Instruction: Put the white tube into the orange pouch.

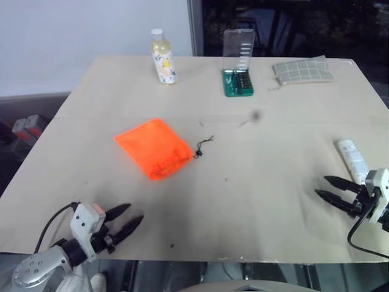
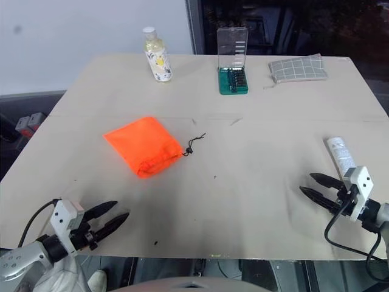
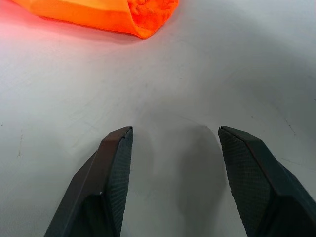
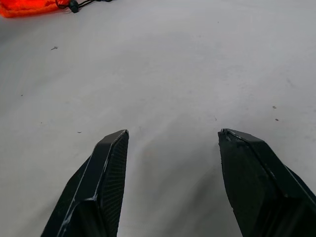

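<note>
A beige table [image 1: 255, 201] stands before a white wall [image 1: 79, 36] on the left and a dark window [image 1: 292, 24] on the right.

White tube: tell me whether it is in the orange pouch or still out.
Out. The white tube lies flat on the table beside the right gripper, far from the orange pouch, which lies by itself.

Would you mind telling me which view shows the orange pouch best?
The left eye view: the whole pouch with its cord, lying flat. The right eye view matches it. The left wrist view catches one end; the right wrist view, a corner and cord.
</note>
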Motion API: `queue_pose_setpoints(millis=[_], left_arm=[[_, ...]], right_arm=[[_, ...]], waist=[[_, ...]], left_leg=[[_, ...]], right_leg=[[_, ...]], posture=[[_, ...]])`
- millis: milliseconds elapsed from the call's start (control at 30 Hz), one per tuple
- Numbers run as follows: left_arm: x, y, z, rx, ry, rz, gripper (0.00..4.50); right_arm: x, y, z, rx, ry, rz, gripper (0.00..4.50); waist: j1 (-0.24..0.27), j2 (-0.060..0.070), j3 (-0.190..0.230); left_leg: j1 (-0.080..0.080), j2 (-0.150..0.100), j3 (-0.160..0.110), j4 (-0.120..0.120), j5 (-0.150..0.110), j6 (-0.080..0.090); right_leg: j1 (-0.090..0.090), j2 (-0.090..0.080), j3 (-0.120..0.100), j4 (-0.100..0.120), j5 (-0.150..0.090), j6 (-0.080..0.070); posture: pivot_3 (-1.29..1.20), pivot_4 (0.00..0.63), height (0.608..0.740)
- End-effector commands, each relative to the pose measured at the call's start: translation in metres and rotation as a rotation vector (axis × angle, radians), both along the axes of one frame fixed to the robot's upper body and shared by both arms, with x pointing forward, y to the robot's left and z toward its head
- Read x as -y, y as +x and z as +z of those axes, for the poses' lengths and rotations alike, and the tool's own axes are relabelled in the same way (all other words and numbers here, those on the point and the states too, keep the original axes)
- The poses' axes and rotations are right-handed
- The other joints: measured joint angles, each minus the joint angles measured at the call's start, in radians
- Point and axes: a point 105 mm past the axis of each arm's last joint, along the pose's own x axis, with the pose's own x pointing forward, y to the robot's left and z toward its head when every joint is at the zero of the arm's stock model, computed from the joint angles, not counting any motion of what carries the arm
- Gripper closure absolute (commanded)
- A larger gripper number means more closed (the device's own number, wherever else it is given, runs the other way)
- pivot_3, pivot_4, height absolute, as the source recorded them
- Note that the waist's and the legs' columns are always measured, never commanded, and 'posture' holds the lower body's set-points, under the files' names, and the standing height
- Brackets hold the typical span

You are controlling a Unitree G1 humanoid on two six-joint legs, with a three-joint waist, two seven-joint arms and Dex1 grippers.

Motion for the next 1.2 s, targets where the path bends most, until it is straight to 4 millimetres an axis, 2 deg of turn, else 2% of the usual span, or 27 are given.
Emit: queue_pose_setpoints(millis=[33, 767, 933, 1100, 1200], left_arm=[[-0.005, -0.004, -0.002, -0.017, 0.013, 0.01, 1.6], [0.003, 0.005, 0.005, 0.016, -0.001, 0.001, 1.6], [0.015, 0.021, 0.022, 0.092, -0.008, -0.03, 1.6], [0.044, 0.052, 0.037, 0.246, 0.211, -0.135, 1.6], [0.052, 0.076, 0.05, 0.35, 0.283, -0.105, 1.6]], right_arm=[[-0.006, 0.0, 0.006, 0.026, 0.007, 0.019, 1.57], [-0.009, -0.003, 0.005, 0.015, 0.012, 0.021, 1.57], [-0.012, -0.004, 0.007, 0.015, 0.028, 0.033, 1.57], [-0.026, -0.004, 0.018, 0.033, 0.086, 0.055, 1.57], [-0.036, -0.006, 0.025, 0.041, 0.112, 0.085, 1.57]], waist=[[0.0, 0.0, 0.0], [0.0, 0.0, 0.0], [0.002, -0.001, 0.0], [0.002, -0.002, 0.001], [0.0, -0.003, 0.002]], left_leg=[[0.0, 0.0, 0.0, 0.0, 0.0, 0.0], [0.0, 0.0, 0.0, 0.002, 0.0, 0.0], [0.0, 0.0, 0.0, 0.003, 0.0, 0.0], [0.0, 0.0, -0.001, 0.005, 0.0, 0.0], [-0.001, 0.0, -0.001, 0.008, 0.0, 0.0]], right_leg=[[0.0, 0.0, 0.0, 0.0, 0.0, 0.0], [0.0, 0.001, 0.0, 0.002, 0.0, 0.0], [0.0, 0.001, 0.0, 0.003, 0.0, 0.0], [0.0, 0.001, 0.0, 0.005, 0.0, 0.0], [0.0, 0.002, 0.0, 0.008, 0.0, 0.0]], posture=[[0.0, 0.15, 0.74], [0.0, 0.15, 0.74], [0.0, 0.15, 0.74], [0.0, 0.15, 0.74], [0.0, 0.15, 0.74]])
